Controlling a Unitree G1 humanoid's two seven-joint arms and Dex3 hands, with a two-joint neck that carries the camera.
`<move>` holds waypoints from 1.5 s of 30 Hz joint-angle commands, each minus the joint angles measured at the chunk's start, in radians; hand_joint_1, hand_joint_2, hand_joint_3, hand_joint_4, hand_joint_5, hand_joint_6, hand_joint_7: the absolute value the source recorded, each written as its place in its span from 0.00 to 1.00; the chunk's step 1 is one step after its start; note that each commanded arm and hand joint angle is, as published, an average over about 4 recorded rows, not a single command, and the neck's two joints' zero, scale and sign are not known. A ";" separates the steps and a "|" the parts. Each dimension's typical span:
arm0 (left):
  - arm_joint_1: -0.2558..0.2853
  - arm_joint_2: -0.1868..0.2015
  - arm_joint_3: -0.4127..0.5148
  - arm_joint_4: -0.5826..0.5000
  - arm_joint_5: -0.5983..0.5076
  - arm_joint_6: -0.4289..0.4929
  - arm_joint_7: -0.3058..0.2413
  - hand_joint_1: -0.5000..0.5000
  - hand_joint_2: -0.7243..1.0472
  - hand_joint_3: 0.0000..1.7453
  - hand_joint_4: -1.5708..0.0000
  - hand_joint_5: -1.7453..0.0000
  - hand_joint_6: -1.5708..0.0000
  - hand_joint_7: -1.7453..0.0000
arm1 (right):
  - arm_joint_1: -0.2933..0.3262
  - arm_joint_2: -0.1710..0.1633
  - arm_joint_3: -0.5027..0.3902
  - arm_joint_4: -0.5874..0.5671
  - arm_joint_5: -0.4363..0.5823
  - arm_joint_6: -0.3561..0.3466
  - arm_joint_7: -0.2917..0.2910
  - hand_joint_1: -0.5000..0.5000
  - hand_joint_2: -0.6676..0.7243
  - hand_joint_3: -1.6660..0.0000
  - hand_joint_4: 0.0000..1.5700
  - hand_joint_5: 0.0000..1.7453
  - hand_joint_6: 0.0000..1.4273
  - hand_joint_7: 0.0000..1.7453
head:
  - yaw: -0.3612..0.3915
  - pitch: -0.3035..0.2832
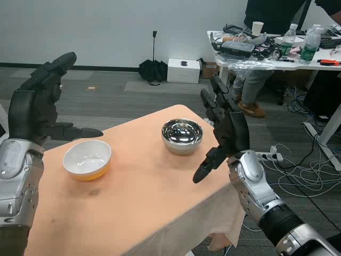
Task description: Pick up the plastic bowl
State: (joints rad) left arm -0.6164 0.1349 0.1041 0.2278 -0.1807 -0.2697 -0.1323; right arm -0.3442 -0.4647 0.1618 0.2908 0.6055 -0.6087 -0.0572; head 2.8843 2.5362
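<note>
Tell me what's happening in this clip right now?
A humanoid robot faces a table with two bowls. Its left hand is raised, open, just left of the plastic bowl, touching nothing. The right hand hovers open beside the metal bowl. Neither bowl is held yet. A person sits at a desk behind.

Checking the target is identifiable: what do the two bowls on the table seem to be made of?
The orange bowl looks like plastic: matte white inside, orange outside, soft dull highlights. The silver bowl looks like polished metal, probably stainless steel: its inside mirrors the room sharply. Both sit on a peach cloth; neither open hand touches them.
</note>
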 commanded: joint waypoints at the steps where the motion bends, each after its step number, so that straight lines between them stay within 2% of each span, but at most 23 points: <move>1: 0.210 0.022 0.021 0.098 -0.057 -0.534 0.231 0.00 0.02 0.05 1.00 1.00 1.00 1.00 | 0.014 -0.002 -0.249 -0.177 -0.184 -0.031 -0.055 0.11 1.00 1.00 0.00 0.00 0.00 0.00 | 0.101 0.032; 3: 0.210 0.020 0.024 0.096 -0.048 -0.529 0.231 0.00 0.04 0.05 1.00 1.00 1.00 1.00 | 0.014 -0.002 -0.249 -0.177 -0.186 -0.031 -0.058 0.12 1.00 1.00 0.00 0.00 0.00 0.00 | 0.058 0.020; 9: 0.234 -0.005 0.079 0.006 0.078 -0.400 0.245 0.00 0.05 0.05 1.00 1.00 1.00 1.00 | 0.014 -0.005 -0.255 -0.183 -0.222 -0.028 -0.092 0.12 1.00 1.00 0.00 0.00 0.00 0.00 | 0.063 0.012; 15: 0.231 -0.021 0.085 -0.001 0.112 -0.379 0.247 0.00 0.05 0.05 1.00 1.00 1.00 1.00 | 0.008 -0.008 -0.254 -0.177 -0.231 -0.019 -0.092 0.12 1.00 1.00 0.00 0.00 0.00 0.00 | 0.061 -0.002; 24: 0.224 -0.020 0.083 -0.001 0.112 -0.365 0.245 0.01 0.05 0.05 1.00 1.00 1.00 1.00 | -0.001 -0.008 -0.253 -0.175 -0.239 -0.004 -0.087 0.15 1.00 1.00 0.00 0.00 0.00 0.00 | 0.061 -0.005; 28: 0.222 -0.012 0.082 -0.002 0.106 -0.341 0.221 0.02 0.05 0.05 1.00 1.00 1.00 1.00 | -0.005 -0.009 -0.253 -0.186 -0.243 0.037 -0.049 0.17 1.00 1.00 0.00 0.00 0.00 0.00 | 0.063 -0.011; 32: 0.222 -0.005 0.082 -0.023 0.104 -0.271 0.164 0.02 0.05 0.05 1.00 1.00 1.00 1.00 | -0.007 -0.009 -0.252 -0.201 -0.248 0.088 -0.007 0.17 1.00 1.00 0.00 0.00 0.00 0.00 | 0.069 -0.024; 36: 0.225 -0.001 0.094 -0.048 0.104 -0.214 0.104 0.02 0.04 0.05 1.00 1.00 1.00 1.00 | -0.009 -0.008 -0.249 -0.205 -0.253 0.110 0.008 0.17 1.00 1.00 0.00 0.00 0.00 0.00 | 0.090 -0.046; 39: 0.228 0.006 0.128 -0.105 0.132 -0.121 0.028 0.02 0.05 0.05 1.00 1.00 1.00 1.00 | -0.009 -0.008 -0.243 -0.202 -0.253 0.114 0.008 0.17 1.00 1.00 0.00 0.00 0.00 0.00 | 0.135 -0.075; 42: 0.222 0.020 0.190 -0.218 0.275 0.057 -0.078 0.02 0.05 0.05 1.00 1.00 1.00 1.00 | -0.012 -0.008 -0.227 -0.190 -0.250 0.115 0.007 0.17 1.00 1.00 0.00 0.00 0.00 0.00 | 0.215 -0.108; 45: 0.196 0.038 0.212 -0.307 0.438 0.202 -0.188 0.02 0.03 0.05 1.00 1.00 1.00 1.00 | -0.015 -0.009 -0.212 -0.177 -0.243 0.113 0.007 0.17 1.00 1.00 0.00 0.00 0.00 0.00 | 0.298 -0.127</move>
State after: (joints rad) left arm -0.3996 0.1538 0.3021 -0.0279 0.1814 -0.1350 -0.2617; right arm -0.3453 -0.4734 -0.0568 0.1071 0.3522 -0.4995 -0.0476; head 3.1551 2.4156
